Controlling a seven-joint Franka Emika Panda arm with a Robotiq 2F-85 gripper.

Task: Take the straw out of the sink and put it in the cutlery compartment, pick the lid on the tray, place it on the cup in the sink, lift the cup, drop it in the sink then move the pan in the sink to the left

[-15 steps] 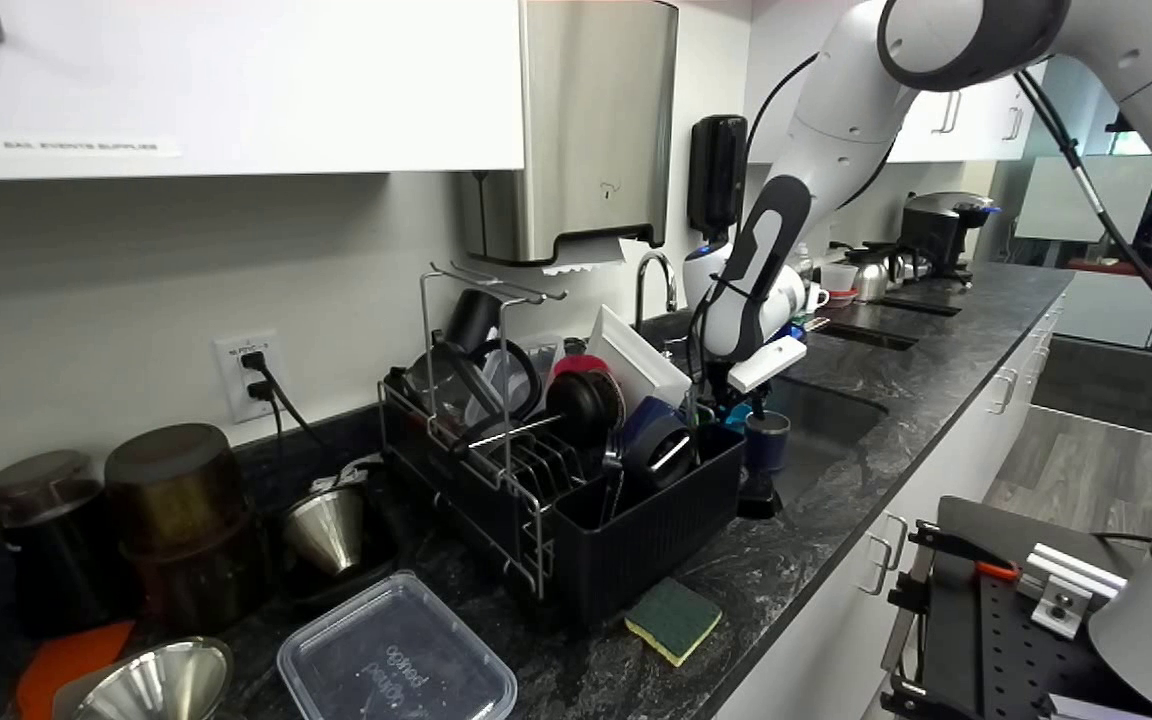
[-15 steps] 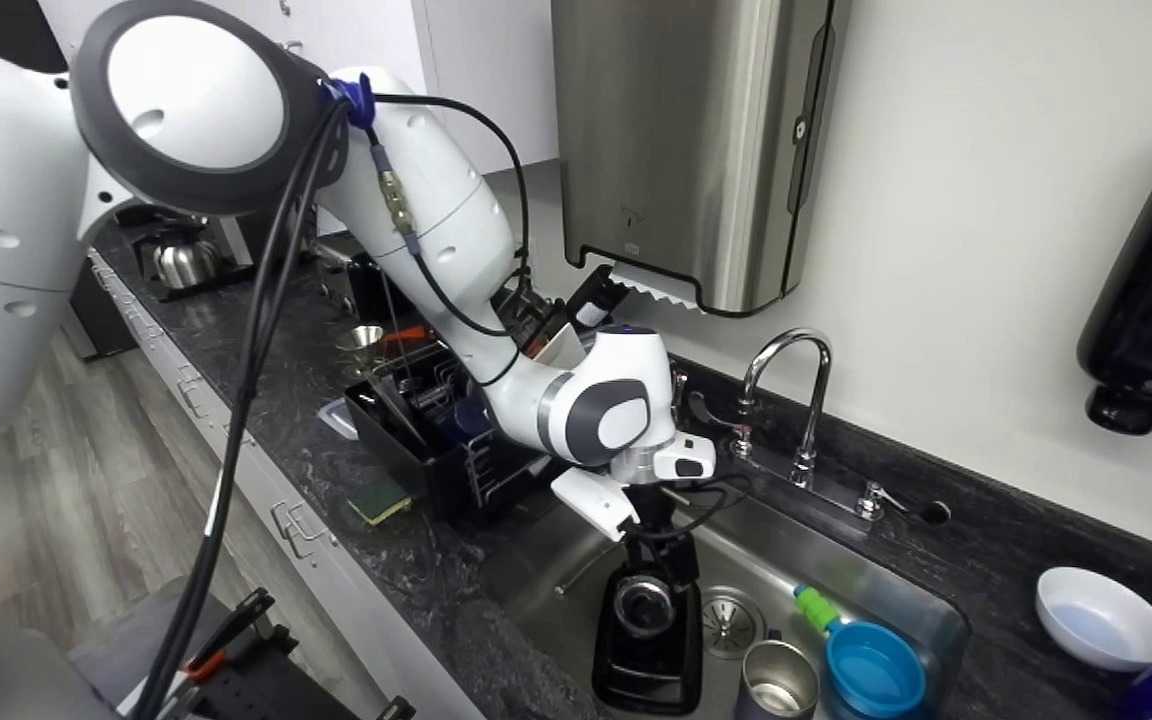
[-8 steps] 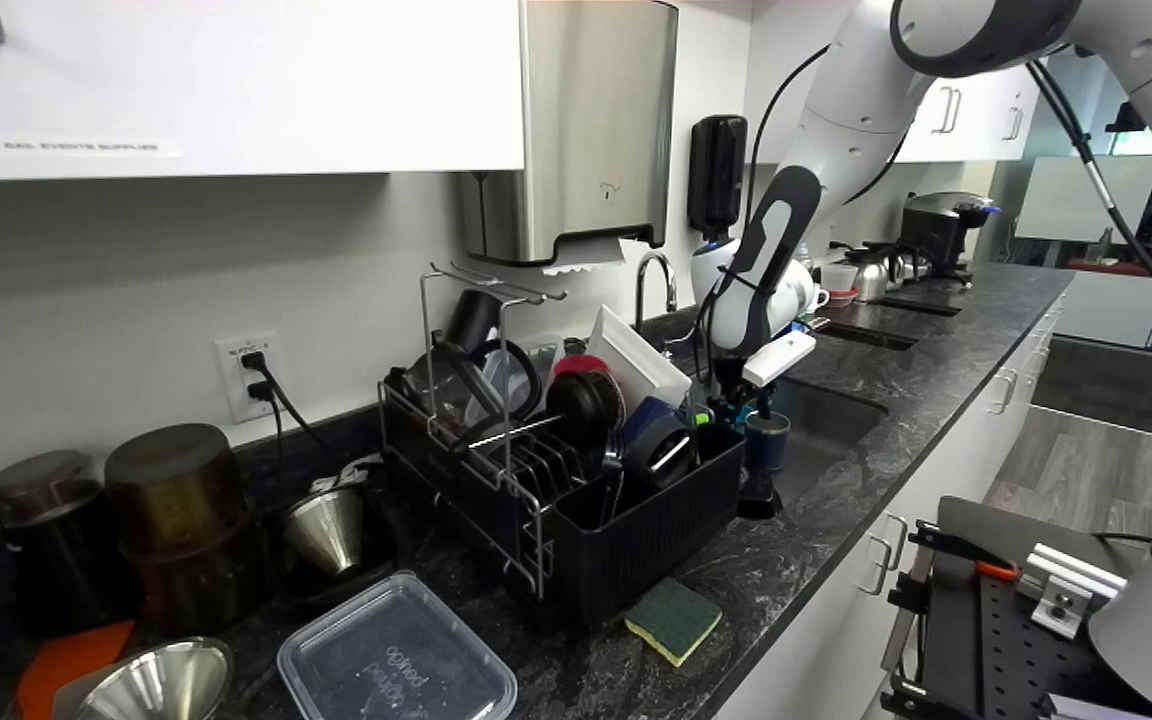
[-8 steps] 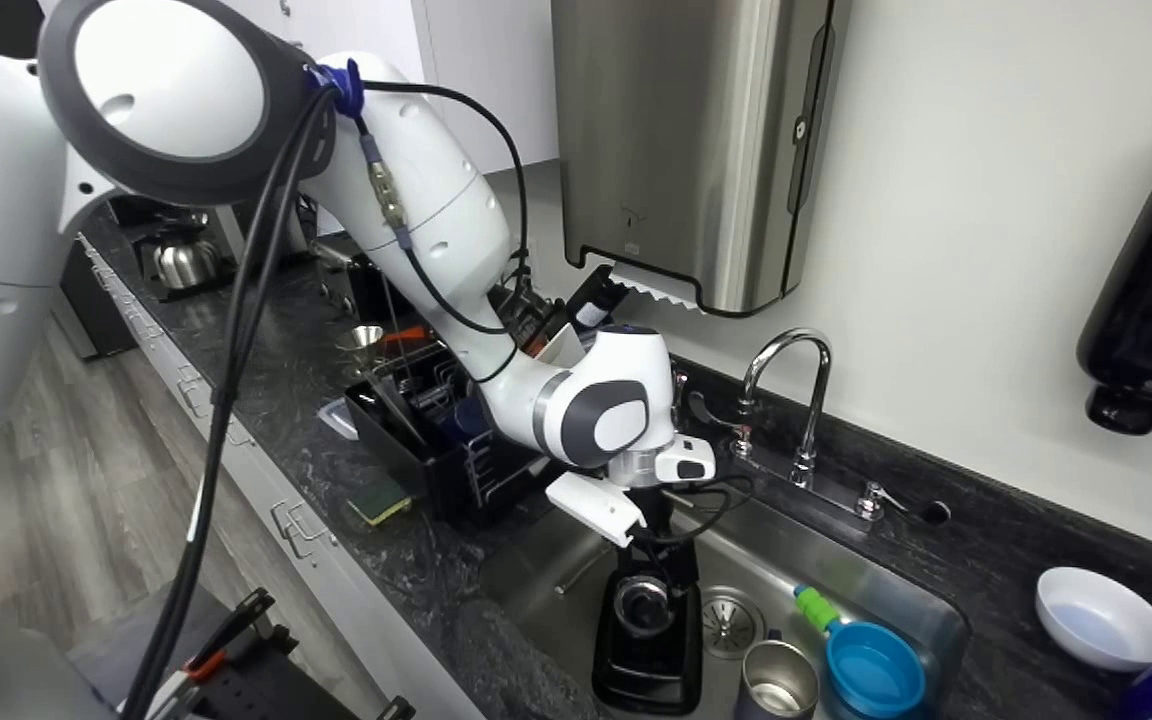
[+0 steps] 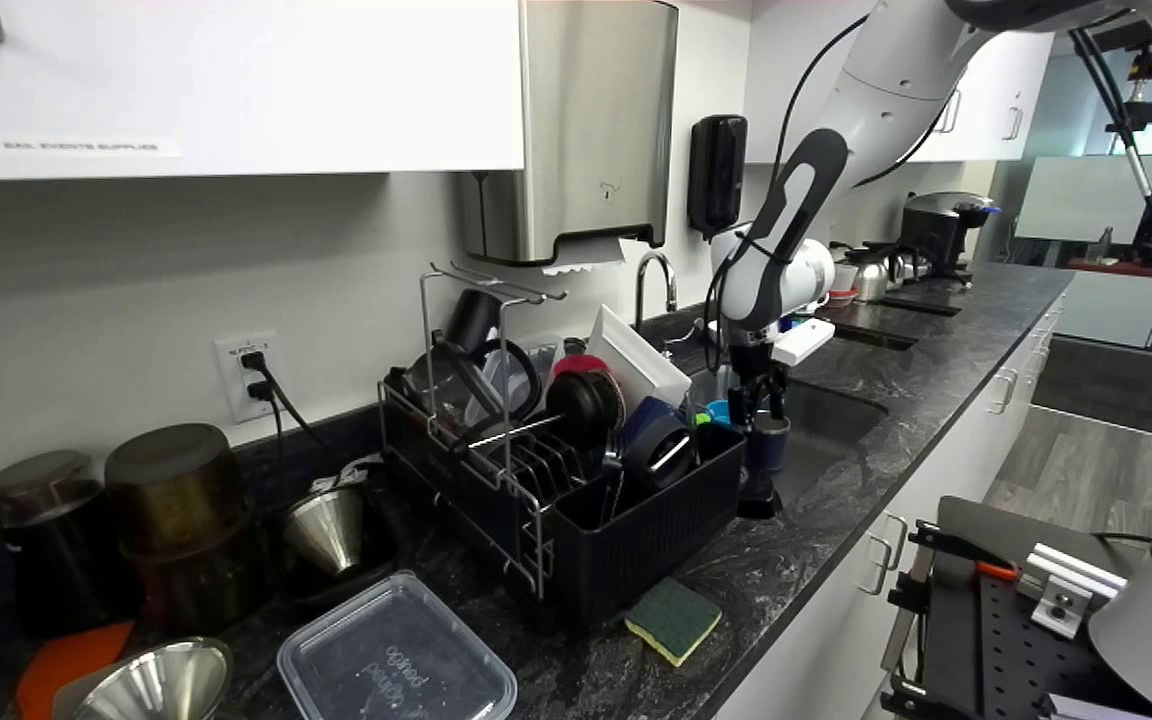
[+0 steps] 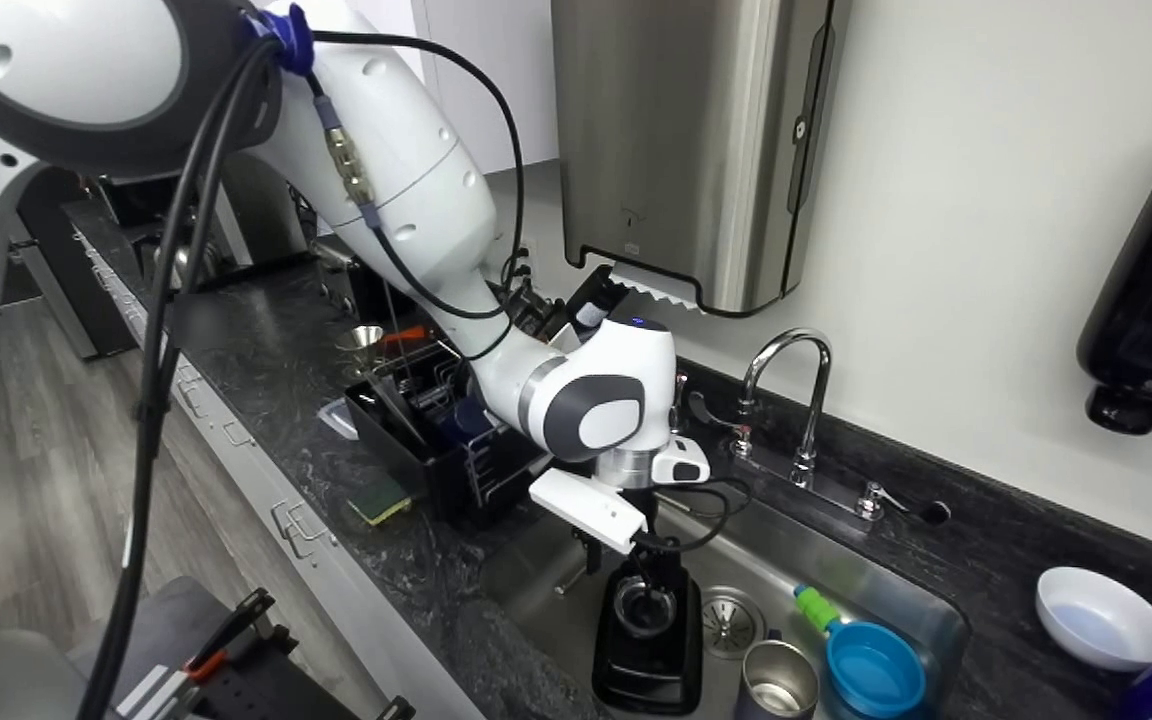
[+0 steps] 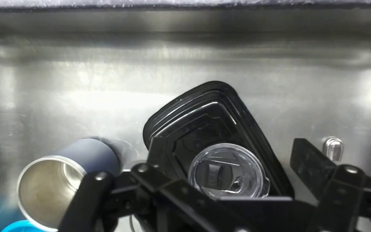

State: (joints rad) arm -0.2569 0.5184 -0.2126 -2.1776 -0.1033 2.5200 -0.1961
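Observation:
My gripper (image 7: 229,149) stands open over the sink (image 7: 76,71), its fingers wide apart. Between them in the wrist view, nothing held, is the clear round lid (image 7: 230,170), lying on the black tray (image 7: 201,125). An exterior view shows the gripper (image 6: 632,575) just above the lid (image 6: 644,607); the exact height is hard to judge. The dark blue cup (image 6: 778,680), steel inside, stands uncovered in the sink beside the tray (image 6: 648,685). A bright blue pan (image 6: 874,668) with a green handle lies farther along. I make out no straw; it is hidden or out of view.
A black dish rack with its cutlery compartment (image 5: 656,540) borders the sink. The tap (image 6: 786,400) rises at the back. A shiny metal piece (image 7: 333,148) lies beside the right finger. Also there are a sponge (image 5: 674,620) and a white bowl (image 6: 1104,618).
The arm has shifted and its upper part has swung. My gripper has moved towards the counter's front side, over the lid, uncovering more of the blue pan. The things in the sink stay put.

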